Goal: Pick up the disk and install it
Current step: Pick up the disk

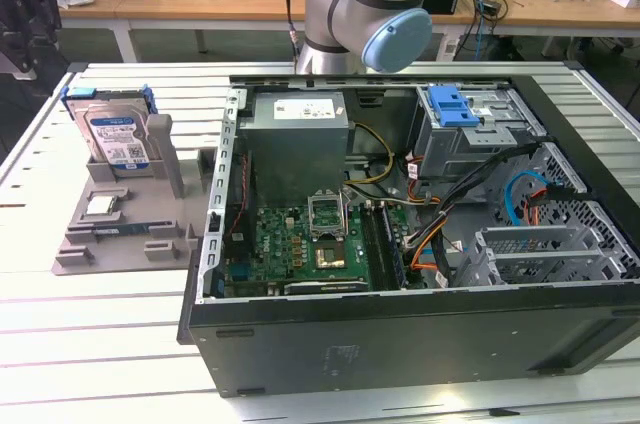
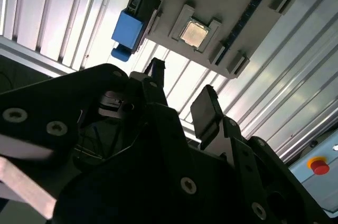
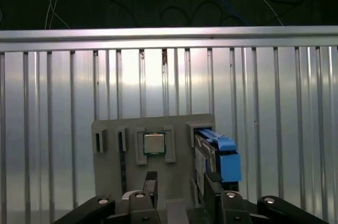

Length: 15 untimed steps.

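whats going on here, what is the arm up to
The arm has its gripper open and holding nothing, above a grey holder on the table. The disk stands upright in that holder, untouched, beside the open computer case. It has not yet been picked up or installed.

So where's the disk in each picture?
Exterior view: the disk stands upright in the grey holder, at the exterior view's left, outside the computer case.
Second wrist view: the disk is edge-on, along the holder's edge.
First wrist view: the disk is edge-on in the holder's end slot.
Shared landmark: the square chip lying in the holder, beside the disk.
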{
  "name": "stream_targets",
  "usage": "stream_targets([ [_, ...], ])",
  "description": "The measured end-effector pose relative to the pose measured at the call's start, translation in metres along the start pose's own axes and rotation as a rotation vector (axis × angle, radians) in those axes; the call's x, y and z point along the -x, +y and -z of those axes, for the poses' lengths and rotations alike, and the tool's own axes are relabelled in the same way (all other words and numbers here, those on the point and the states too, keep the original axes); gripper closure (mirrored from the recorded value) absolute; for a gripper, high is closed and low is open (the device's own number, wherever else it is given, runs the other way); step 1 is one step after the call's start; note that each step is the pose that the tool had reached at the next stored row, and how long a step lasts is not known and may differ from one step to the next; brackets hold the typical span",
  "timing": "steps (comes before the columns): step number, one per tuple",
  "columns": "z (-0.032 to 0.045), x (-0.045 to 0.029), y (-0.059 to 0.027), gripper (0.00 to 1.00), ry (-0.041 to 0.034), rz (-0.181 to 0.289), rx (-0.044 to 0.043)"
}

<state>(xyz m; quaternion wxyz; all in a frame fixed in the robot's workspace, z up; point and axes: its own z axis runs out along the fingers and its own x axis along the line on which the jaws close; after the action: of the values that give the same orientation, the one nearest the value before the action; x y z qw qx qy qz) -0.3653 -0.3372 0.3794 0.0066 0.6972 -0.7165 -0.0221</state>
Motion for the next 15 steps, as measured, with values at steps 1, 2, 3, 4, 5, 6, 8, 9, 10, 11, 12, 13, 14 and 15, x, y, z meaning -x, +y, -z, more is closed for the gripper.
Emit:
stream_targets([
  [1, -0.0001, 0.0026, -0.0004, 0.52, 0.0001, 0.0, 0.0001],
  [2, -0.0003, 0.0048, -0.0006, 0.52, 0.0001, 0.0, 0.0],
  [3, -0.0006, 0.0074, -0.0009, 0.52, 0.0, 0.0, -0.0001],
  [4, -0.0008, 0.0102, -0.0013, 0.52, 0.0, 0.0, -0.0002],
  [5, -0.0011, 0.0146, -0.0023, 0.52, 0.0001, 0.0, 0.0],
  [6, -0.0013, 0.0169, -0.003, 0.52, 0.0, 0.0, 0.0],
  [8, -0.0019, 0.0222, -0.0045, 0.52, 0.0, 0.0, -0.0001],
  [9, -0.0021, 0.0232, -0.0048, 0.52, 0.0, 0.0, -0.0001],
  [10, -0.0023, 0.0249, -0.0052, 0.52, 0.0001, 0.0, 0.0],
  [11, -0.0028, 0.0277, -0.0058, 0.52, 0.0, 0.0, 0.0],
  [12, -0.0033, 0.0293, -0.0063, 0.52, 0.0001, 0.0, 0.0],
  [13, -0.0037, 0.0305, -0.0066, 0.52, 0.0, 0.0, 0.0],
  [14, -0.004, 0.0314, -0.007, 0.52, 0.0, 0.0, 0.0],
  [15, -0.0044, 0.0322, -0.0073, 0.52, 0.0001, 0.0, 0.0],
])
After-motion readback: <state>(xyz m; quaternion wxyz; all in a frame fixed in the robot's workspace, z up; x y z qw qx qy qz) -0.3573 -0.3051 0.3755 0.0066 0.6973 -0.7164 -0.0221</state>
